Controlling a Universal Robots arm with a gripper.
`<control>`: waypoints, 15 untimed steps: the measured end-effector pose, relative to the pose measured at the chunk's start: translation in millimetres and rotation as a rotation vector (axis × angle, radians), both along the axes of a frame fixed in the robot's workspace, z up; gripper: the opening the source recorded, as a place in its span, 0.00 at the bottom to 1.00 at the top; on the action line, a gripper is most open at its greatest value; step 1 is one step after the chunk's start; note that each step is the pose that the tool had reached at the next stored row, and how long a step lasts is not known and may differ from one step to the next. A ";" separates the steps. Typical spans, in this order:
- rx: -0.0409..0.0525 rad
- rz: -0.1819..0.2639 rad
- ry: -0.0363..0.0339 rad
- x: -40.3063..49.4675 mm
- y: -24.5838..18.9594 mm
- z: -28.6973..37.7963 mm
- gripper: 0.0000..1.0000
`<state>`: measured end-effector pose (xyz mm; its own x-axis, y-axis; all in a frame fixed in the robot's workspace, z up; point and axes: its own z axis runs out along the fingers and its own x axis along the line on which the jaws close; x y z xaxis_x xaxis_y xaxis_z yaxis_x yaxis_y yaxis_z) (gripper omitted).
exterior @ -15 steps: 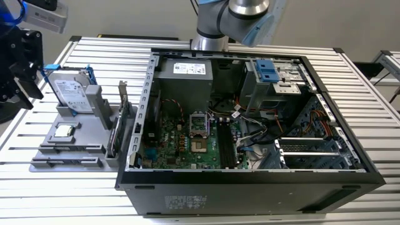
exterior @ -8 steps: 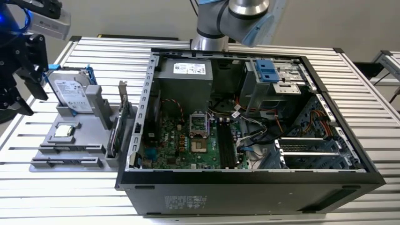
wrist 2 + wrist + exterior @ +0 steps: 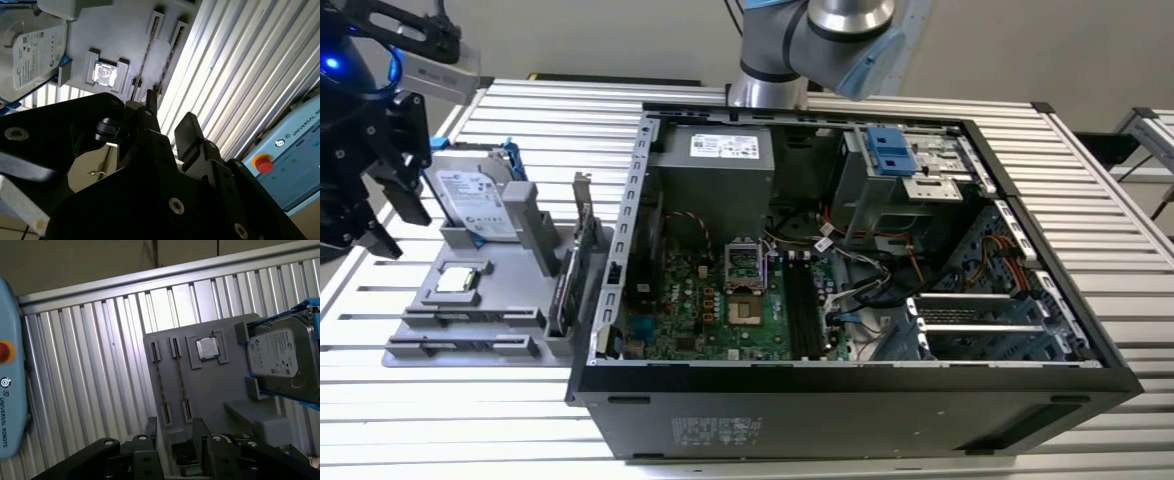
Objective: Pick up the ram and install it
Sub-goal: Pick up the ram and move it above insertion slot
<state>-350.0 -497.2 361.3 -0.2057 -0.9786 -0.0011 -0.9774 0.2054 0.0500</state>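
Looking at the metal table (image 3: 520, 110), I see my gripper (image 3: 398, 232) hanging near the table's edge on the exterior view's left, just beside the hard drive (image 3: 471, 200). Its two black fingers (image 3: 151, 431) are spread apart and nothing is between them. The second wrist view shows the gripper (image 3: 168, 114) the same way.

The ram (image 3: 562, 295) is not in the gripper. It stands on its thin edge in a slot of the gray holder (image 3: 440, 322), close to the holder's front edge in the exterior view. In the first wrist view the ram (image 3: 181, 380) looks like a thin dark line between two small gray posts. The square chip (image 3: 207, 347) sits just beside it, toward the holder's middle. The upright card (image 3: 583, 215) with its metal strip stands past the ram's end, right at the holder's edge nearest the computer case.

The hard drive leans in a blue frame at the holder's far corner. It has a white label (image 3: 275, 352) with small black print on it.

The case lies open on the table with its green board (image 3: 720, 300) showing. A white sticker (image 3: 724, 147) with tiny print is on the gray box at the case's far edge.

A light blue box (image 3: 10, 390) with a red button (image 3: 262, 162) and dark letters sits past the table's edge.
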 end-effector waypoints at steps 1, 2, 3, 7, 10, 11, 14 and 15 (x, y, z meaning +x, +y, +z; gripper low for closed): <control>0.0001 0.002 -0.0003 0.0 0.0 -1.8 1.00; 0.0001 0.005 -0.0007 0.0 0.0 -3.7 1.00; 0.0000 0.007 -0.0011 0.0 0.0 -5.5 1.00; 0.0000 0.017 -0.0119 0.0 0.0 -11.4 1.00; 0.0001 0.024 -0.0203 -1.3 0.0 -16.1 1.00; 0.0000 0.024 -0.0204 -2.8 0.0 -17.8 1.00; 0.0000 0.027 -0.0221 -6.8 0.0 -23.4 1.00; 0.0002 0.028 -0.0235 -7.7 0.0 -25.2 1.00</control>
